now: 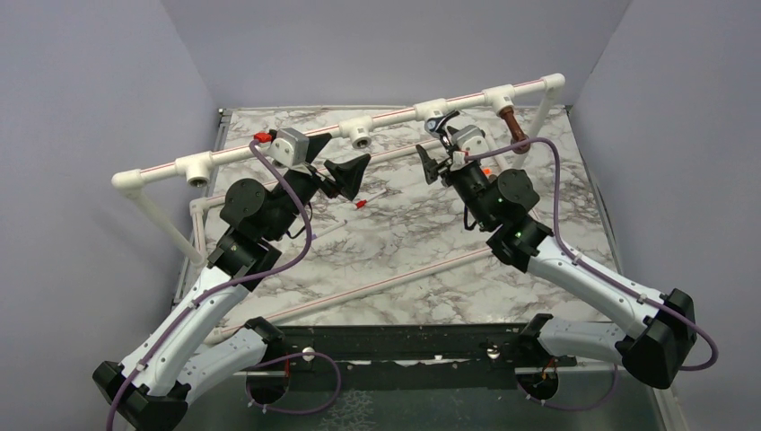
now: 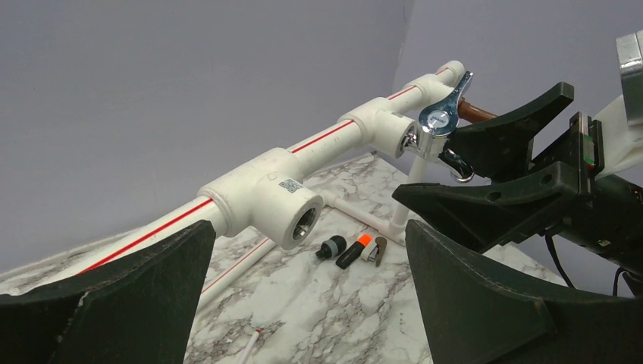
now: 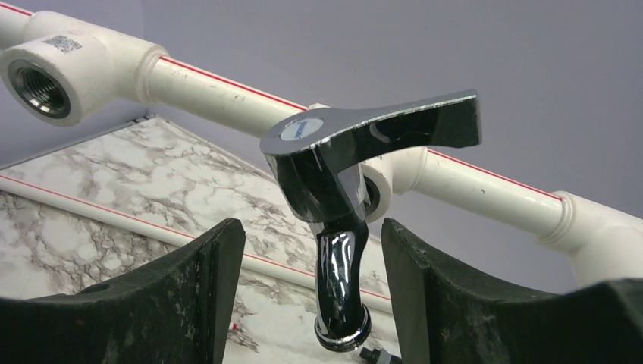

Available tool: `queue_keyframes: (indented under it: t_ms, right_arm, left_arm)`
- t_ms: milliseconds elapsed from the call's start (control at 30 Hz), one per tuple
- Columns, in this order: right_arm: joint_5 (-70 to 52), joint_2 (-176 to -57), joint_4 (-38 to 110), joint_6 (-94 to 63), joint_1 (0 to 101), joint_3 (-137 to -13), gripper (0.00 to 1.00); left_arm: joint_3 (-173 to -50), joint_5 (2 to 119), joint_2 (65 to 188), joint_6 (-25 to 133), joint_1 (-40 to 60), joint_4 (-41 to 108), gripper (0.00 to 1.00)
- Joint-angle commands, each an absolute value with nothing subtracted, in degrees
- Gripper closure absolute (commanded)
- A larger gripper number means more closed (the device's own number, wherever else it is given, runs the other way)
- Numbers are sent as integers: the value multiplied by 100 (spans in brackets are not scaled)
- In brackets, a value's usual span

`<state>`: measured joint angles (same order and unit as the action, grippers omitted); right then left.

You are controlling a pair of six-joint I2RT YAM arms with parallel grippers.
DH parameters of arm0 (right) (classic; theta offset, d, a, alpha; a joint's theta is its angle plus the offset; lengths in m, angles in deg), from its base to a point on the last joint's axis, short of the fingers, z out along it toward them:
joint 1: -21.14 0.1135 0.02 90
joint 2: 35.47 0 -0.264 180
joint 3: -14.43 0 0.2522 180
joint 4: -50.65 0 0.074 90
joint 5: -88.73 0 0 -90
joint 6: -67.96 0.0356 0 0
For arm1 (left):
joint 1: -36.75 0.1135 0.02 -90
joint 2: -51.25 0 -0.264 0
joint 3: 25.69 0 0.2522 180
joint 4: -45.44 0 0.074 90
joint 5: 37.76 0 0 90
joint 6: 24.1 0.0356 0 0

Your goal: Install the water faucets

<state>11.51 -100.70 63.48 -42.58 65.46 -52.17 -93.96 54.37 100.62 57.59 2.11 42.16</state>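
Both taps look to be in the pipe rail [image 1: 395, 117]. The chrome tap [image 3: 337, 189] sits in its socket with the lever on top and the spout hanging straight down. The brown tap [image 1: 513, 126] hangs from the next socket along, toward the far right corner.

My right pincer [image 3: 312, 231] is spread, with a finger on either side of the chrome spout. My right wrist view shows a clear gap on each side, narrower on the right, so I am framing the tap and not pinching it. My left pincer [image 1: 334, 163] is spread wide and empty, just in front of an open socket [image 2: 301, 221] whose thread shows bare inside.

By my reckoning the main work is done for the brown tap, but I am still screwing in the chrome one. What I cannot judge is how tight the chrome tap is. Its base meets the socket mouth, but the joint is partly hidden behind its own body. The upright lever and plumb spout suggest it is very close to home. Once it is there, what is left for my right arm is to back off without knocking the lever.

Two sockets are unfilled — the one by my left pincer and another [image 1: 196, 171] far out on the left end of the rail. I see no third tap on the marble table [image 1: 404, 242], only thin rods and a few small loose bits [image 2: 352, 250] — so I cannot tell whether those sockets are meant to be filled.
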Motion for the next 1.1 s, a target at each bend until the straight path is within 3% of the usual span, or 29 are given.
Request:
queue_keyframes:
  t_ms: [0,567,767,900,1067]
  right_arm:
    - [1118,-9985,6664,-4283,6570,-5348,31]
    - [1143,-10305,6827,-4674,6570,-5721,48]
    - [1184,-10499,6911,-4593,6575,-5733,67]
    - [1193,-10508,7119,-4447,6570,-5618,98]
    - [1261,-10461,7516,-3761,6570,-5377,100]
  left_arm:
    - [-9351,5418,9988,5799,194,4231,3]
    - [-9351,5418,9999,5799,194,4234,3]
    - [-9351,5415,10003,5799,194,4237,3]
    - [-9342,5400,10003,5808,194,4240,3]
    - [-9342,5402,10014,5808,194,4240,3]
